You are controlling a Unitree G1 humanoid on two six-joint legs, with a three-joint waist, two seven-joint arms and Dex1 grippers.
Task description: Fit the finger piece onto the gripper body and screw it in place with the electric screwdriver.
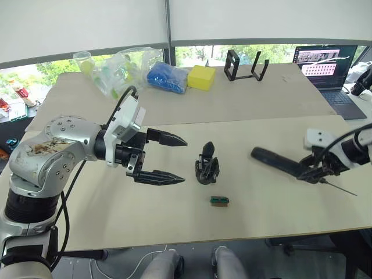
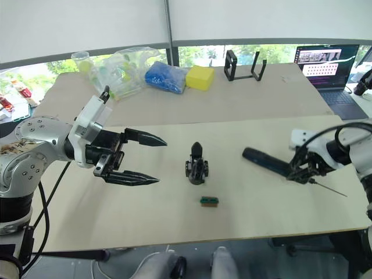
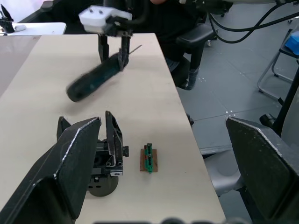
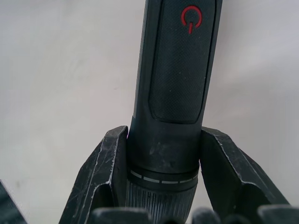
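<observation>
Gripper body (image 1: pixel 207 165) stands upright about mid-table on the near tan board, pointed black finger sticking up, nearer the front edge than the back. Finger piece can't be told apart from the body's own upright finger. Small teal-green block (image 1: pixel 219 200) lies just in front of the body, toward the front edge, not touching it.

Electric screwdriver (image 1: pixel 276 161) sits toward the right edge of the table, tilted, rounded end pointing toward the gripper body, thin metal bit (image 1: pixel 342 188) pointing out toward the right edge. Right gripper (image 1: pixel 314 170) is clamped around the screwdriver near its bit end; wrist view shows both fingers (image 4: pixel 100 179) pressed against the barrel, red power symbol (image 4: pixel 190 17) further up the barrel.

Left gripper (image 1: pixel 171 158) hovers left of the gripper body, fingers spread wide, holding nothing, tips aimed at the body, clear gap between.

Back table: black open frame stand (image 1: pixel 246 65), yellow block (image 1: pixel 201 77), blue bag (image 1: pixel 167 77), clear plastic bags (image 1: pixel 119 70). Laptop (image 1: pixel 329 67) at back right corner.
</observation>
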